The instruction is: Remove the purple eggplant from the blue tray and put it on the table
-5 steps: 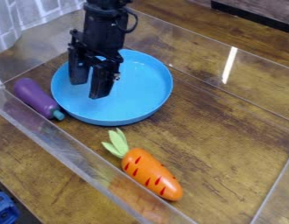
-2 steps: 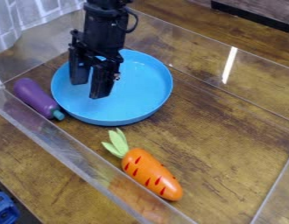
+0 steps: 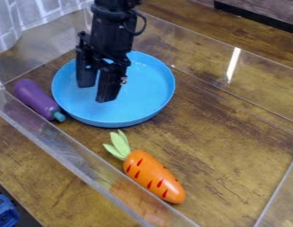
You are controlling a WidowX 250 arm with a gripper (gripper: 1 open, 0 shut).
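The purple eggplant (image 3: 37,99) lies on the table (image 3: 220,124), just left of the blue tray (image 3: 146,96), its stem end touching or nearly touching the tray's rim. The tray holds nothing. My black gripper (image 3: 96,80) hangs over the tray's left half, pointing down, fingers apart and open with nothing between them. It stands to the right of the eggplant and above it, not touching it.
An orange toy carrot (image 3: 149,171) with green leaves lies near the front wall. Clear acrylic walls (image 3: 66,155) edge the tabletop at the front, left and back. A bright glare streak (image 3: 233,64) marks the wood right of the tray.
The gripper has shifted slightly to the right and down over the tray. The eggplant, tray and carrot have not moved.
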